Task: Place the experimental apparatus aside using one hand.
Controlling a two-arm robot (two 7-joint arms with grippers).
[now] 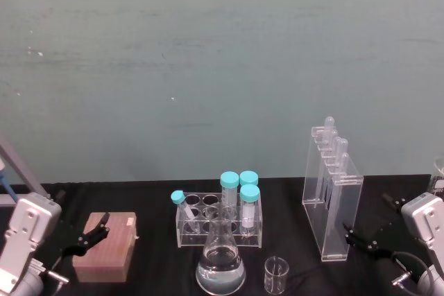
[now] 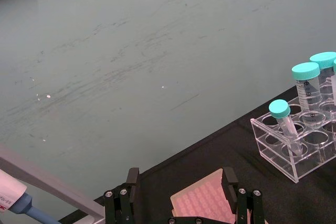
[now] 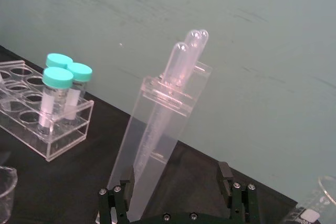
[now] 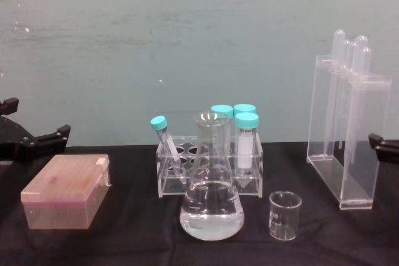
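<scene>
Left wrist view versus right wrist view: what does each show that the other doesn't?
Left wrist view alone of the two: the open left gripper near a pink box, plus a white-and-blue pipette. Right wrist view alone: the open right gripper at the foot of the tall acrylic stand with long tubes. Shared: the clear rack of teal-capped tubes, black table, green wall.

The black table (image 4: 124, 244) bore a pink plastic box (image 4: 62, 192), clear acrylic tube rack (image 1: 191, 228), conical glass flask (image 4: 211, 209), small glass beaker (image 4: 285, 217) and tall acrylic stand (image 4: 346, 147).
</scene>
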